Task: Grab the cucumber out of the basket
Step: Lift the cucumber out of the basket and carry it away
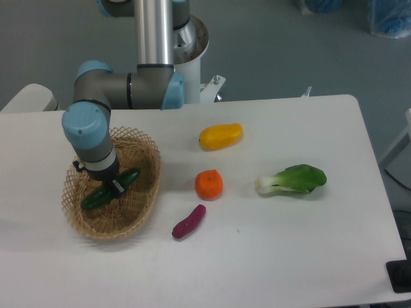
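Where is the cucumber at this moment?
The cucumber lies inside the basket at the table's left side, directly under the gripper, left of the orange.

The white table (308,256) holds the basket (138,218) right under the gripper (114,186). Off to its right lie a yellow fruit (220,136), an orange (209,184), a purple sweet potato (189,221) and, farthest, bok choy (293,179).

Gripper (114,185) is positioned down inside the basket (144,212), right over the cucumber (96,197). Jaw state is hidden by the wrist.
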You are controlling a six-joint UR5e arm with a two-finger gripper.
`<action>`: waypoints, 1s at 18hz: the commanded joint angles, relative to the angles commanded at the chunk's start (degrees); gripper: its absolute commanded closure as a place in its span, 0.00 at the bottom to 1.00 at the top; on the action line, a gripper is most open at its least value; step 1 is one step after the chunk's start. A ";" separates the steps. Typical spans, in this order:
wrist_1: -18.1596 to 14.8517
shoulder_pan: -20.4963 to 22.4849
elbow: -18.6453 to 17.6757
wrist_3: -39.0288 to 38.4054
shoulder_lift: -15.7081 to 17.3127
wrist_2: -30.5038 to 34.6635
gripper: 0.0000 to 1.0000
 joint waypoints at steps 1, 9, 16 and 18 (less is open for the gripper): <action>-0.88 0.62 0.26 0.09 0.09 -0.09 0.76; -5.62 4.22 6.23 0.44 1.23 -0.35 0.76; -7.65 14.58 11.25 11.93 0.62 -0.44 0.76; -7.65 17.48 11.95 15.72 0.27 -0.44 0.76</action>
